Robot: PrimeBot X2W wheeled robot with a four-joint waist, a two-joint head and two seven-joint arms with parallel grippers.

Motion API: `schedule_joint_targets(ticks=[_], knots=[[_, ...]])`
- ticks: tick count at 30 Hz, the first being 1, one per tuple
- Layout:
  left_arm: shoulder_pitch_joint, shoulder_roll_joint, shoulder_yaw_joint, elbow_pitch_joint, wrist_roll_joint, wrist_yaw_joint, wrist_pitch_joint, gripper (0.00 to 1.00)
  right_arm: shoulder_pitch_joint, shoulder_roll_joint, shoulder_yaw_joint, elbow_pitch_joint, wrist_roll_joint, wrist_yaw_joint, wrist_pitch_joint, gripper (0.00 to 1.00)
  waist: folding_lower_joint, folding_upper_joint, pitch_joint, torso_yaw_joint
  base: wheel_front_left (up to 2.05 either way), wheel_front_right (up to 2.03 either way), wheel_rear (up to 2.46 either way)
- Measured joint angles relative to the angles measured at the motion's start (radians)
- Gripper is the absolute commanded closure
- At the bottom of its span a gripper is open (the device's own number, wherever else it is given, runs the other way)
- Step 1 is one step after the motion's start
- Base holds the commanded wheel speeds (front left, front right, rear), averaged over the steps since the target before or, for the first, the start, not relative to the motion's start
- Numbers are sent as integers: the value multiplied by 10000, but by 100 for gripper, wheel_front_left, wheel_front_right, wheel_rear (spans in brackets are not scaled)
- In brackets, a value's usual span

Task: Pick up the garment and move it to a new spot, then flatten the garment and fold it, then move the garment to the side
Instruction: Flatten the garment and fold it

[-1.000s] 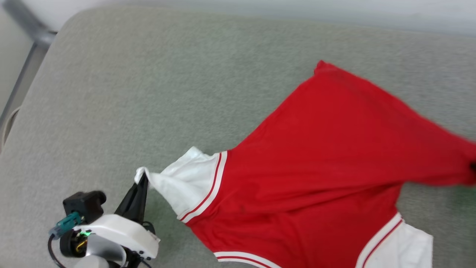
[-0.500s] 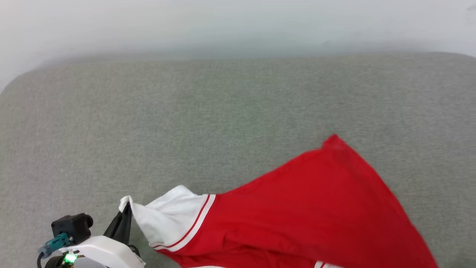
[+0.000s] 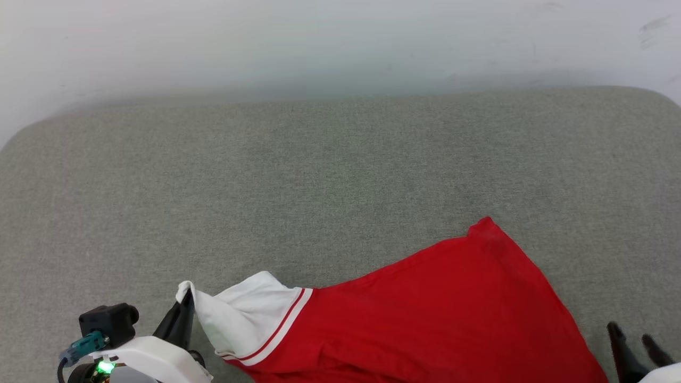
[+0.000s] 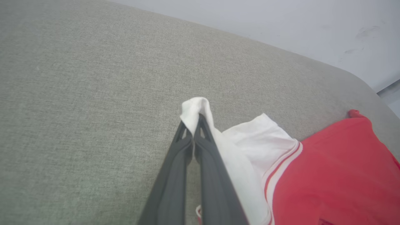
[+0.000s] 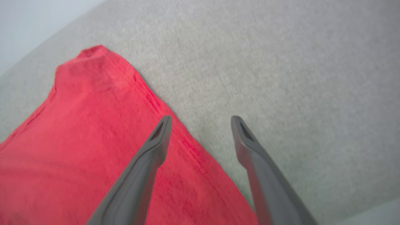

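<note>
Red cloth covers the near right part of a grey-green upholstered cushion (image 3: 319,186): the garment (image 3: 425,308) lies mostly flat there, running off the near edge of the head view, with one pointed corner (image 3: 487,226) reaching toward the far side and a pale wall (image 3: 319,42) beyond. At near left the left gripper (image 3: 184,304) is pinched tight on the cuff of the white sleeve (image 3: 250,314), lifting that edge slightly so the sleeve tents up off the cushion. At near right the right gripper (image 3: 629,332) has its fingers spread wide and holds nothing; in its wrist view one finger hangs over the red fabric and the other over bare cushion, straddling the garment's right edge. The step in hand looks like flattening. To do it well, the right gripper should probably take the right edge low and close to the cushion, catching the fabric layers without bunching them. Then both arms can draw apart gently, left and right, until the sleeve and body lie taut. Pulling too hard from the left alone risks dragging the whole shirt sideways. The sleeve should be lowered flat before release, or it may curl back over itself.
</note>
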Motion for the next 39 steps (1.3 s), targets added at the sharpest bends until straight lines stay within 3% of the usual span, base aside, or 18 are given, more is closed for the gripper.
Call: schedule_joint_targets(ticks=[5, 10, 13, 18, 23, 29, 35, 36, 37, 38, 39], knots=[[-250, -88, -63, -171, 84, 15, -35, 100, -1096, -412, 257, 113, -81, 0, -1850, 0, 0, 0, 234, 184, 0, 0, 0], [-605, -224, -199, -326, 217, 23, -88, 100, -2343, -1200, 1051, 857, -23, 0, -2013, 0, 1, 0, 627, 373, 0, 0, 0], [-966, -291, -274, -458, 337, -8, -117, 100, -3191, -1925, 1680, 1185, 322, 0, -1110, 0, 1, 0, 947, 537, 0, 0, 0], [-1583, -525, -451, -635, 520, -86, -215, 100, -4422, -3214, 2736, 1329, 861, 0, 1639, 0, 3, 0, 1507, 913, 0, 0, 0], [-2063, -665, -604, -627, 642, -196, -295, 100, -5417, -3942, 3743, 924, 1246, 0, 3818, 0, 3, 0, 2063, 1285, 0, 0, 0], [-2475, -888, -723, -504, 706, -345, -433, 100, -6044, -4370, 4897, 884, 1321, 0, 4819, 0, 3, -1, 2703, 1665, 0, 0, 0], [-2684, -1099, -830, -199, 706, -445, -573, 100, -6071, -4719, 5327, 1436, 1722, -10, 5338, 0, 1, -1, 3087, 1979, 0, 0, 0], [-2683, -1099, -826, -144, 702, -447, -602, 100, -6101, -4738, 5348, 1519, 1799, -21, 5425, 45, 0, -1, 3110, 1994, 0, 0, 0], [-2683, -1099, -821, -90, 694, -447, -604, 100, -6147, -4748, 5379, 1586, 1885, -21, 5501, 80, 0, -1, 3110, 1987, 0, 0, 0], [-2683, -1101, -813, -52, 681, -449, -617, 100, -6176, -4744, 5407, 1618, 1977, -23, 5547, 80, 0, -1, 3094, 1971, 0, 0, 0], [-2678, -1099, -805, -21, 679, -449, -650, 100, -6179, -4736, 5446, 1634, 2069, -23, 5557, 100, 0, -1, 3071, 1945, 0, 0, 0]])
